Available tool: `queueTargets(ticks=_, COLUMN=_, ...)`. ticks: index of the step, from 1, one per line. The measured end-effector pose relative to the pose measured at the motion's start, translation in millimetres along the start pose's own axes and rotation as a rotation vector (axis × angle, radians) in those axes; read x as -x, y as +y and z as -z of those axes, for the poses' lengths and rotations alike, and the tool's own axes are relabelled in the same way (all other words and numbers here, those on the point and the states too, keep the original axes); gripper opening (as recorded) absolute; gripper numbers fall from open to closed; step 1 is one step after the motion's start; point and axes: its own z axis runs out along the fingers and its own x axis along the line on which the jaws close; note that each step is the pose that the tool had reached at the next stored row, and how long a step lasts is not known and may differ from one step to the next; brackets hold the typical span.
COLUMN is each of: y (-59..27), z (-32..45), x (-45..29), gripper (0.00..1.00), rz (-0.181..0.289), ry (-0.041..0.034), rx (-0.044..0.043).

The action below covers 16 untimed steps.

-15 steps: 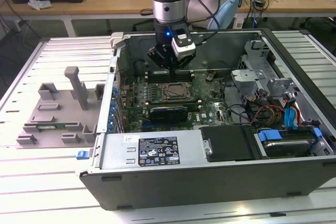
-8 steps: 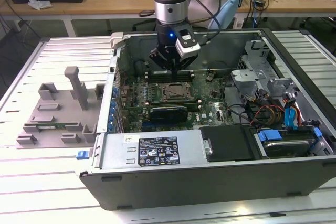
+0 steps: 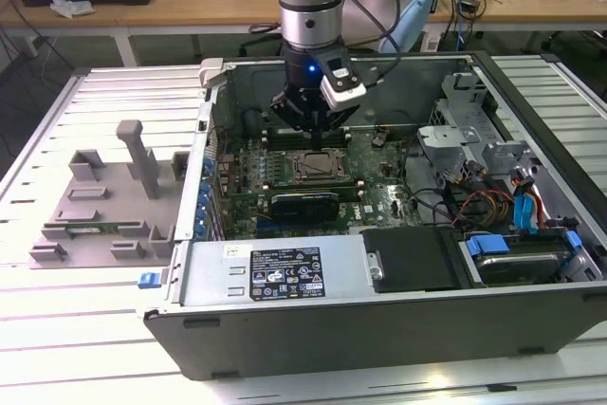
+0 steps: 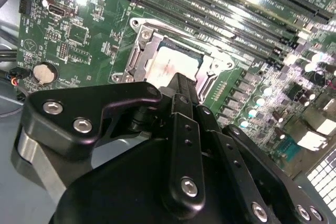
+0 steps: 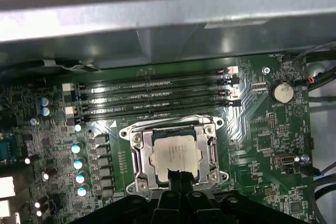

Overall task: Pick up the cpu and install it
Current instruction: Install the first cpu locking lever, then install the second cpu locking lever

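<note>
The cpu point(image 5: 176, 153), a flat silver square, lies level in the motherboard socket's metal frame point(image 5: 137, 156); in the second wrist view the cpu point(image 4: 167, 61) shows pale and shiny. My gripper point(image 5: 176, 176) hangs just above the cpu, fingers together with nothing visible between them. In the second wrist view the gripper point(image 4: 184, 85) points down at the socket. In the exterior view the gripper point(image 3: 316, 130) is inside the open computer case point(image 3: 285, 320), directly over the socket point(image 3: 318, 168).
Memory slots point(image 5: 152, 100) run beside the socket, and a coin battery point(image 5: 282, 92) sits on the board. A drive cage with coloured cables point(image 3: 512, 206) fills the case on the exterior view's right. A grey fixture point(image 3: 114, 206) stands on the table outside the case.
</note>
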Motion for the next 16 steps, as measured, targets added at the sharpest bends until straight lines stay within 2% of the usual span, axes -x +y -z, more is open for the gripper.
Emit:
queueTargets(ticks=1, y=-1.4, z=-0.4, x=0.1, gripper=0.11, rz=0.002, ry=0.0001, rx=0.0023)
queueTargets(ticks=2, y=-4.0, z=-1.3, x=0.4, gripper=0.11, rz=0.004, ry=0.0016, rx=0.0157)
queueTargets(ticks=5, y=-7.2, z=-2.1, x=0.7, gripper=0.11, rz=0.004, ry=0.0080, rx=0.0783)
queueTargets(ticks=16, y=-9.7, z=-2.2, x=0.9, gripper=0.11, rz=0.004, ry=0.0082, rx=0.0789)
